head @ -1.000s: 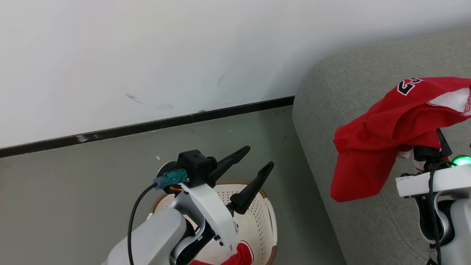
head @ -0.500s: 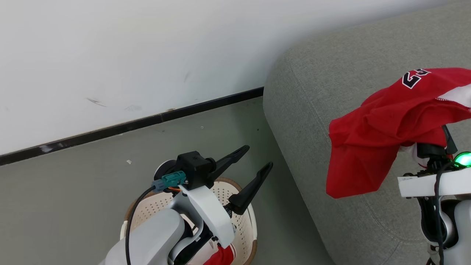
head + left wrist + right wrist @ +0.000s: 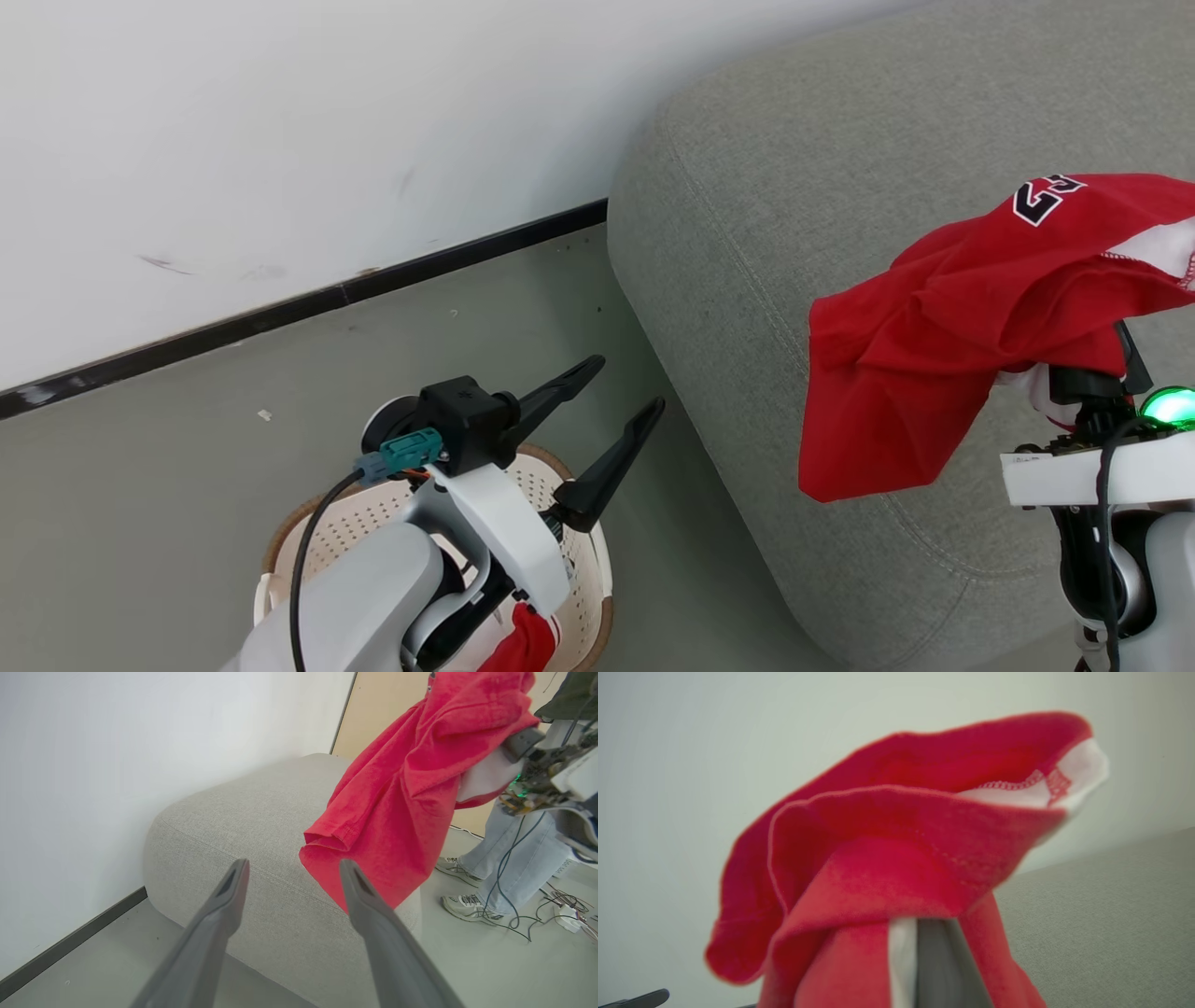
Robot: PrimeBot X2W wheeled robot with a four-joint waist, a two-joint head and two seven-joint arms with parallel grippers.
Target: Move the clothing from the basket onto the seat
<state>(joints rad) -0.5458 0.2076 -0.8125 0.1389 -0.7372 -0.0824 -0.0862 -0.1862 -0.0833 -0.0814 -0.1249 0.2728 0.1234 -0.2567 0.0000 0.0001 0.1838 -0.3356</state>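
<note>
The red clothing (image 3: 952,345), with a white-trimmed number, hangs bunched from my right gripper (image 3: 934,952), which is shut on it above the grey seat (image 3: 794,233). The cloth drapes over the fingers and hides most of them. In the left wrist view the same clothing (image 3: 411,788) dangles over the seat (image 3: 243,812). My left gripper (image 3: 627,383) is open and holds nothing, hovering over the cream basket (image 3: 373,523) on the floor. Another red piece (image 3: 518,644) shows in the basket under my left forearm.
A white wall with a black baseboard (image 3: 308,303) runs behind the basket and seat. A person's legs in jeans and sneakers (image 3: 504,858) stand past the seat, beside cables (image 3: 528,924) on the floor.
The head camera has turned toward the seat, so wall and basket slid left and more seat shows. Both grippers keep their states, and the red clothing still hangs from the right one.
</note>
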